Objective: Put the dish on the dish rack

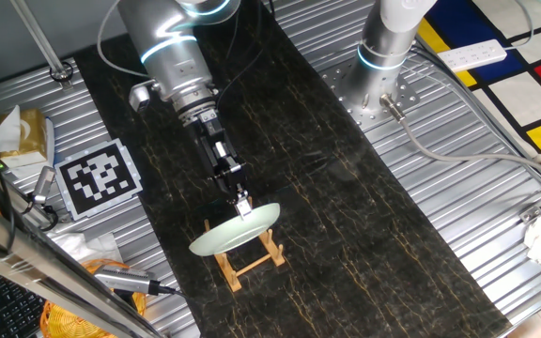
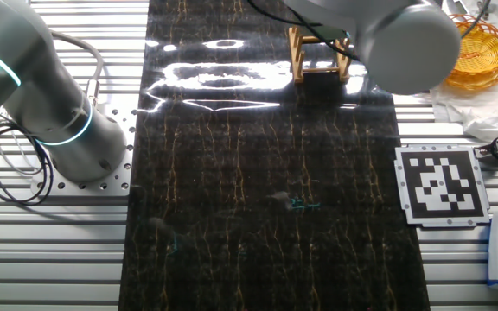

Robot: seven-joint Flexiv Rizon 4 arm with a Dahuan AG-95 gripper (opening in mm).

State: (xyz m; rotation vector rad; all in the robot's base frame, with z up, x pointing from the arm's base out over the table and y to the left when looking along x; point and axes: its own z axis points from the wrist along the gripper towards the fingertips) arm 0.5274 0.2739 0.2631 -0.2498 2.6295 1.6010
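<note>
Holding the dish (image 1: pixel 234 231) by its rim, jaws (image 1: pixel 243 208) clamped on it, the arm has it tilted atop the rack (image 1: pixel 252 257) on the bench. Next, seemingly: seat it between pegs, then release.

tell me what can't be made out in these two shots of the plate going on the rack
- Dish: whether it sits in the dish rack slots or only touches it; too small in one fixed view.
- Tool: finger opening on the rim, too small.
- The other fixed view: the arm hides dish and tool; only part of the rack shows.
</note>
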